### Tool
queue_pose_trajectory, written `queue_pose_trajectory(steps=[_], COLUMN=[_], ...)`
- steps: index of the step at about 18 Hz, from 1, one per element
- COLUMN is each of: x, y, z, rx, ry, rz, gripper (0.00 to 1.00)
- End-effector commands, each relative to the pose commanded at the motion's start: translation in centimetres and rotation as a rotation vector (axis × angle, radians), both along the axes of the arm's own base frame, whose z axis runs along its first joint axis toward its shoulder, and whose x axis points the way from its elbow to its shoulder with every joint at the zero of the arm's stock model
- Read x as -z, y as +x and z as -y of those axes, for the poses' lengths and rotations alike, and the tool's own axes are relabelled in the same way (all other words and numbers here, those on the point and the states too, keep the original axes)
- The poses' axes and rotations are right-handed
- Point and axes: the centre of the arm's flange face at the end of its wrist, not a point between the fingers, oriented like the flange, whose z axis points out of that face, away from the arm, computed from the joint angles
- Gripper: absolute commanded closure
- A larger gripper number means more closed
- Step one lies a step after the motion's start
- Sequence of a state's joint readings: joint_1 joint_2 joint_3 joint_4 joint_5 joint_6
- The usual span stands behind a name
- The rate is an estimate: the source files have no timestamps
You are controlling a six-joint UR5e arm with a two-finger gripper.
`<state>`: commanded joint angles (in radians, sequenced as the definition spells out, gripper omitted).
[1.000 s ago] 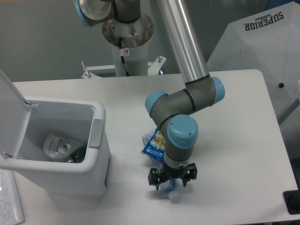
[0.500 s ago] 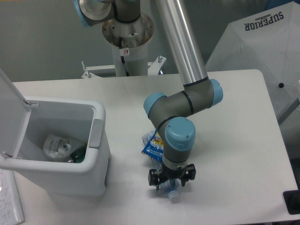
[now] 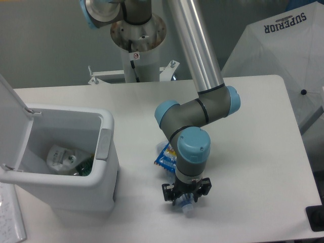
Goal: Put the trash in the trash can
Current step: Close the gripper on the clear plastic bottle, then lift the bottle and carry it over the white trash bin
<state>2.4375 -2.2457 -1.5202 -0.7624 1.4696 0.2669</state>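
Observation:
The crushed clear plastic bottle (image 3: 185, 206) lies on the table near the front edge, and mostly its blue-capped end shows. My gripper (image 3: 185, 196) points straight down over it, its black knuckles spread to either side of the bottle. The wrist hides the fingertips, so contact with the bottle does not show. The crinkled blue snack wrapper (image 3: 164, 157) lies just behind, partly covered by the arm. The white trash can (image 3: 76, 195) stands at the left with its lid (image 3: 11, 114) swung up and open.
Inside the trash can lies crumpled white and green waste (image 3: 63, 158). The robot's base column (image 3: 137, 48) stands at the table's back edge. A white umbrella-like cover (image 3: 283, 55) is off the table at the right. Paper (image 3: 10, 217) lies at the front left corner.
The wrist and gripper have barely moved over the bottle. The bottle, wrapper and trash can have stayed put.

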Motion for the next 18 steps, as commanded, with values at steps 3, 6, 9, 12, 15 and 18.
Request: queue_pose_trajectory(steps=[3, 6, 9, 12, 15, 18], x=[-0.1, -0.3, -0.8, -1.8, -4.6, -7.0], y=[0.0, 0.0, -0.3, -0.8, -2.5, -3.8], z=[0.0, 0.0, -0.1, -0.4, -0.8, -1.3], rx=[0.004, 0.004, 0.006, 0.004, -0.017, -0.046], ry=[0.001, 0.003, 0.009, 0.027, 0.075, 0.124], rz=[-0.002, -0.004, -0.013, -0.026, -0.058, -0.079], gripper=[0.34, 0.35, 0.35, 0.35, 0.35, 0.36])
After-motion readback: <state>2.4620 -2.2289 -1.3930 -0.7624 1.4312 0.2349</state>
